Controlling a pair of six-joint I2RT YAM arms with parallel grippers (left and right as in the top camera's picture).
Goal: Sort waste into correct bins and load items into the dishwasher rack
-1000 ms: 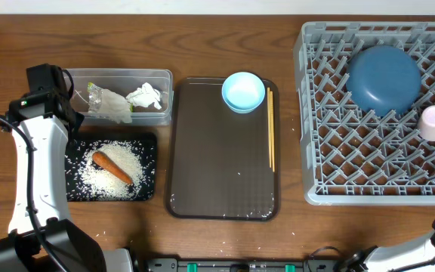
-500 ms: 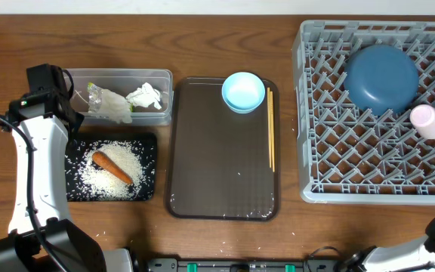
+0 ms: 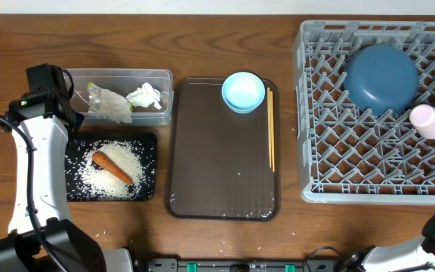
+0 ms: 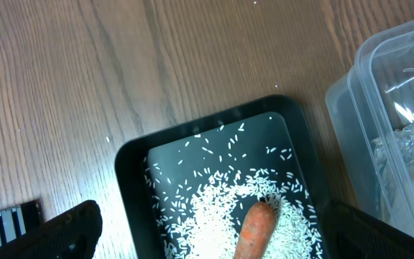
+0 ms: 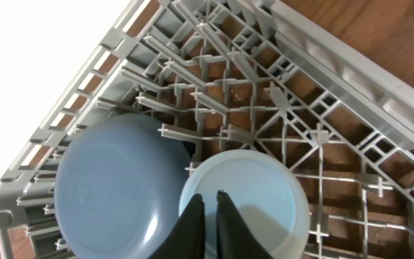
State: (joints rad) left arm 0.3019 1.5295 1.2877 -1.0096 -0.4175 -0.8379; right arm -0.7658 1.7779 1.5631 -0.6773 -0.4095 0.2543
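Note:
The grey dishwasher rack [image 3: 331, 162] stands at the right with the large dark-blue bowl [image 3: 381, 78] in it. My right gripper [image 5: 208, 205] is shut on the small white cup [image 5: 264, 194], held beside the bowl [image 5: 113, 187] over the rack; the cup also shows in the overhead view [image 3: 429, 121]. My left gripper [image 4: 210, 219] is open and empty above the black tray [image 4: 131, 165], which holds rice [image 4: 214, 216] and the carrot [image 4: 256, 229]. The clear tub [image 3: 78, 75] holds the tissue [image 3: 145, 96] and the wrapper [image 3: 108, 103]. The small light-blue bowl [image 3: 243, 91] and the chopsticks [image 3: 270, 128] lie on the brown tray.
The brown serving tray [image 3: 221, 166] lies in the middle between the bins and the rack. A few stray rice grains [image 3: 100, 234] lie on the wooden table in front of the black tray. My left arm [image 3: 32, 166] runs along the table's left side.
The white cup has shifted a little left and up toward the dark-blue bowl. The rack has moved slightly. The left arm has not moved.

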